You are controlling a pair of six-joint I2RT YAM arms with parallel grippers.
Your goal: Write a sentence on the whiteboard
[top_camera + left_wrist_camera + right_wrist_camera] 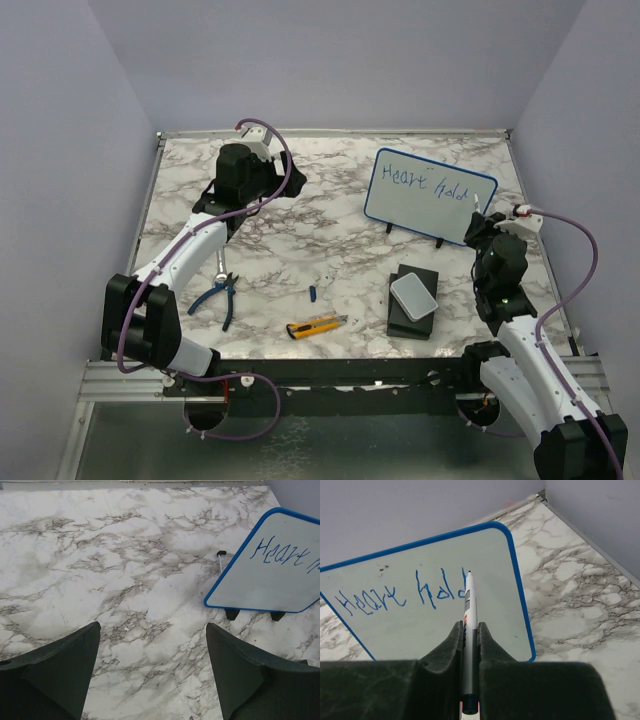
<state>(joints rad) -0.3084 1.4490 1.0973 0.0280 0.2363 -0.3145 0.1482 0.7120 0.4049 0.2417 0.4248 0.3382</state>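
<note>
Right wrist view: the right jaws are clamped on a marker [469, 605], its tip at the whiteboard [410, 630] just past the last letter (contact cannot be confirmed). The sentence [395, 597] shows two words on one line, roughly "Heart hold"; the area below is blank, so more writing probably remains. The whiteboard stands on its feet at the far right of the surface [300, 230]. The left jaws stand wide, holding nothing.

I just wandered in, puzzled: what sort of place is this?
Probably a robot test bench, not an office: a left arm and right arm bolted to a marble-patterned table, plain walls boxing it in, and loose props such as a whiteboard, pliers and a utility knife.
</note>
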